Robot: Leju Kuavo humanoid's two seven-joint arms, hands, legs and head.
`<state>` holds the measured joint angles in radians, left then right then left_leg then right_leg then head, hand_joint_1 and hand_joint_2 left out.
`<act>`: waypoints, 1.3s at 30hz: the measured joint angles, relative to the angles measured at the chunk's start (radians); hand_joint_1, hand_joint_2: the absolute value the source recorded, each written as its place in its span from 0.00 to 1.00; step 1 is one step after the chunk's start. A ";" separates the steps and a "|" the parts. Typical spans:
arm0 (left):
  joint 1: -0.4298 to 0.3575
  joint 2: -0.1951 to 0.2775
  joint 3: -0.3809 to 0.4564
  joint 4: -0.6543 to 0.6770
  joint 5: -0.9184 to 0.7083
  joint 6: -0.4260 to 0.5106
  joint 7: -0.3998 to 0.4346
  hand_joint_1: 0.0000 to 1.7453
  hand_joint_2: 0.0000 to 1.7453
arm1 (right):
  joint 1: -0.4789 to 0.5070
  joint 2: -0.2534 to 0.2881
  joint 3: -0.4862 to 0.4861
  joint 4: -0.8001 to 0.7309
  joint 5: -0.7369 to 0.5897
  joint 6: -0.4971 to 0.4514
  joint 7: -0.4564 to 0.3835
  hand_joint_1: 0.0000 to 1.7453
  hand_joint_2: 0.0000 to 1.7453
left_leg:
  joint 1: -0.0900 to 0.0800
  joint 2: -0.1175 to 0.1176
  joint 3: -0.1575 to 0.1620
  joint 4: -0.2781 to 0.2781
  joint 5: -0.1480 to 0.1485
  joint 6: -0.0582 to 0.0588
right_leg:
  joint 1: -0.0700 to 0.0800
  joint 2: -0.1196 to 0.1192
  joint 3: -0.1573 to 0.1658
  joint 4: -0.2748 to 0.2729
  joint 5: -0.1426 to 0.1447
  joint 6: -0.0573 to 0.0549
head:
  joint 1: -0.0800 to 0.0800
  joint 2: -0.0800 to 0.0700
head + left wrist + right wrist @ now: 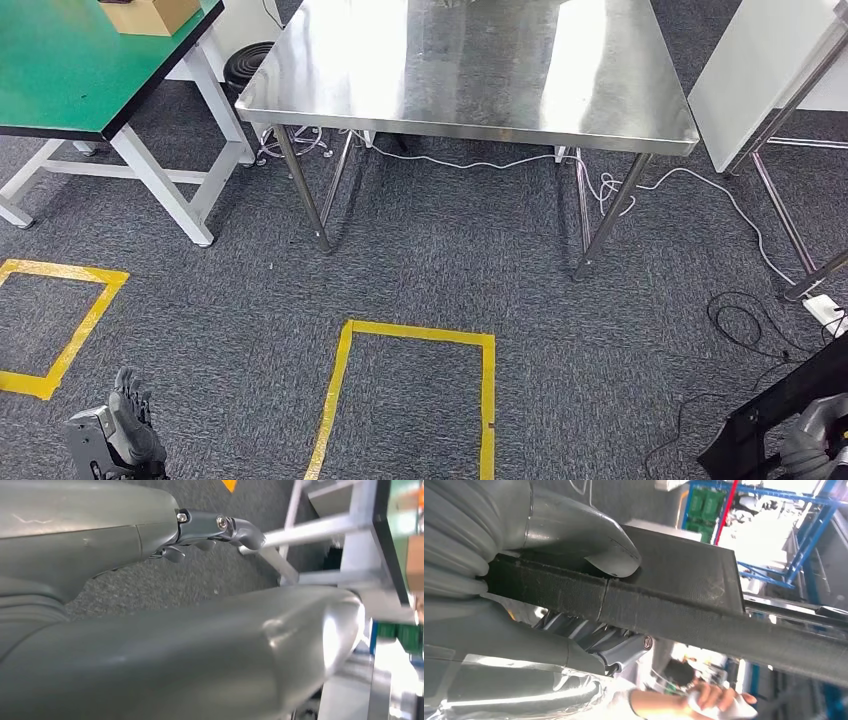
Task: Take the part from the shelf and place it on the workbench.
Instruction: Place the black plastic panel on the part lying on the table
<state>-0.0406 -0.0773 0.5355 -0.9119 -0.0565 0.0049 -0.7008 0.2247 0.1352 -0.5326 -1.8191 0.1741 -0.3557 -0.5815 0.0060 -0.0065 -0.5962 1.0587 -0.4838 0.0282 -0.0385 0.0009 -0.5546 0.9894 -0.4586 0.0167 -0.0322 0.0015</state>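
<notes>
The part (768, 412) is a flat black panel, low at the right of the head view. My right hand (812, 446) grips its near end. In the right wrist view the thick thumb (584, 537) presses on the part's (684, 587) flat face and darker fingers (619, 647) wrap under its edge. My left hand (115, 435) hangs low on the left, over the carpet, holding nothing; the left wrist view shows the left hand (190, 655) bare. The steel workbench (470, 70) stands straight ahead, its top bare and shiny.
A green table (60, 60) with a cardboard box (150, 12) stands at the left. Yellow tape squares (345, 370) mark the carpet. White cables (700, 185) trail under the workbench towards a power strip (825, 310). A white-panelled frame (760, 70) stands right. A person's hand (714, 700) appears behind the part.
</notes>
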 joint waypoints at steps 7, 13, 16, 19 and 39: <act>0.011 -0.002 -0.012 -0.001 -0.008 -0.001 0.000 0.00 0.00 | 0.032 0.024 0.013 -0.067 0.073 -0.034 -0.011 1.00 1.00 | -0.001 0.002 -0.063 0.133 -0.029 0.018 | 0.025 0.000 0.002 -0.001 -0.001 -0.010 | -0.002 0.000; 0.007 0.006 -0.015 -0.008 -0.012 0.002 -0.002 0.00 0.00 | 0.049 0.033 0.035 -0.096 0.097 -0.038 -0.012 1.00 1.00 | -0.031 0.017 0.035 -0.069 0.032 0.075 | 0.027 -0.006 0.005 -0.011 -0.002 -0.003 | 0.005 0.000; 0.007 0.006 -0.020 -0.007 -0.010 0.006 -0.003 0.00 0.00 | 0.052 0.033 0.044 -0.102 0.104 -0.041 -0.011 1.00 1.00 | -0.021 0.016 0.065 -0.119 0.054 0.083 | 0.029 -0.003 -0.038 0.070 -0.039 -0.002 | 0.009 0.000; 0.009 0.001 -0.027 0.000 -0.007 0.012 -0.002 0.00 0.00 | 0.056 0.030 0.053 -0.101 0.114 -0.043 -0.005 1.00 1.00 | -0.020 0.015 0.068 -0.121 0.052 0.077 | 0.017 -0.001 -0.136 0.249 -0.104 0.007 | 0.009 0.000; 0.022 0.019 -0.027 0.043 -0.005 0.015 -0.001 0.00 0.00 | 0.040 -0.001 0.101 -0.087 0.127 -0.054 0.041 1.00 1.00 | -0.016 0.006 -0.068 0.052 0.056 0.061 | 0.024 0.011 0.047 0.013 -0.061 -0.013 | 0.014 0.000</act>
<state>-0.0186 -0.0586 0.5086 -0.8693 -0.0615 0.0200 -0.7021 0.2645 0.1345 -0.4316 -1.9062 0.3011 -0.4100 -0.5407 -0.0100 0.0000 -0.6643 1.1107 -0.4278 0.0894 -0.0144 0.0124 -0.5080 1.0025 -0.5196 0.0037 -0.0185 0.0015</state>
